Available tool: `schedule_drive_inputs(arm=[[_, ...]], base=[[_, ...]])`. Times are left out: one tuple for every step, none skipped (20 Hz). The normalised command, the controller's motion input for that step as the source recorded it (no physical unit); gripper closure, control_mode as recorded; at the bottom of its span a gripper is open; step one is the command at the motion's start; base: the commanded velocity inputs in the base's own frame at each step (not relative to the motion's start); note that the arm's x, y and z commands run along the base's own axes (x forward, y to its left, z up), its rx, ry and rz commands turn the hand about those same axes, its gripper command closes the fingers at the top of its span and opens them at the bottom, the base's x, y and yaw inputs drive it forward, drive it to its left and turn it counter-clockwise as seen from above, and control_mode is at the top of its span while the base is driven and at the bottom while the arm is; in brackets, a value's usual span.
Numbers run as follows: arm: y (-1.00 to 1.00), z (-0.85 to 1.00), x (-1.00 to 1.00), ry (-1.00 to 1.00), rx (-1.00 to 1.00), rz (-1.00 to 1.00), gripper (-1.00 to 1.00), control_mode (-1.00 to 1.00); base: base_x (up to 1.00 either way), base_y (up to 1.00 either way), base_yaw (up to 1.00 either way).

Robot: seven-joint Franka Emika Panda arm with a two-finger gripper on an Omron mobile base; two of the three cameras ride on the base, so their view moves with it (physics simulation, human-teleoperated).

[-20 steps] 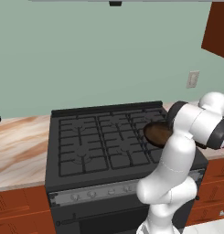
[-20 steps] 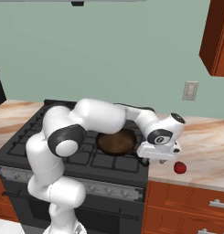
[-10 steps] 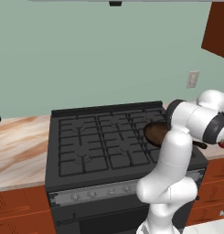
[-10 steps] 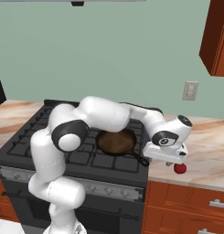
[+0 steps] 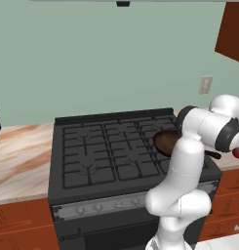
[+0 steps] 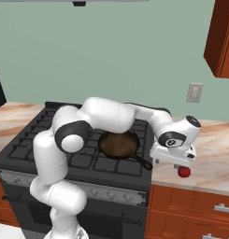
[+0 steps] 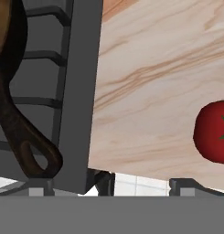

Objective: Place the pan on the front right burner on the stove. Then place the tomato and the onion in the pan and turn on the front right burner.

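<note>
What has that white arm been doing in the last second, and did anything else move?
The hand swung rightward off the stove and over the counter, ending with open fingers to the left of the tomato. Nothing was grabbed. The pan stayed on the front right burner and the tomato stayed put.

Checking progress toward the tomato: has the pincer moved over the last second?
Yes. The pincer has swung right, off the stove edge, over the counter to the left of the tomato.

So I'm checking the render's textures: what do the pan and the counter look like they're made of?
The pan looks like cast iron: matte dark brown, thick handle with a hanging loop. The counter looks like polished stone, perhaps marble: pale beige with brown veins.
</note>
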Motion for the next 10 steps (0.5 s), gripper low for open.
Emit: schedule_drive_inputs(arm=[[0.0,0.01,0.0,0.0,-0.11,0.0,-1.0,-1.0],[0.0,0.03,0.0,0.0,-0.15,0.0,-1.0,-1.0],[0.0,0.0,0.0,0.01,-0.17,0.0,-1.0,-1.0],[0.0,0.0,0.0,0.01,-0.17,0.0,-1.0,-1.0],[0.0,0.0,0.0,0.03,-0.19,0.0,-1.0,-1.0],[0.0,0.0,0.0,0.03,-0.2,0.0,-1.0,-1.0],[0.0,0.0,0.0,0.03,-0.19,0.0,-1.0,-1.0],[0.0,0.0,0.0,0.03,-0.17,0.0,-1.0,-1.0],[0.0,0.0,0.0,0.01,-0.14,0.0,-1.0,-1.0],[0.0,0.0,0.0,0.01,-0.13,0.0,-1.0,-1.0]], base=[[0.0,0.0,0.0],[0.0,0.0,0.0],[0.0,0.0,0.0],[0.0,0.0,0.0],[0.0,0.0,0.0],[0.0,0.0,0.0],[0.0,0.0,0.0],[0.0,0.0,0.0],[0.0,0.0,0.0],[0.0,0.0,0.0]])
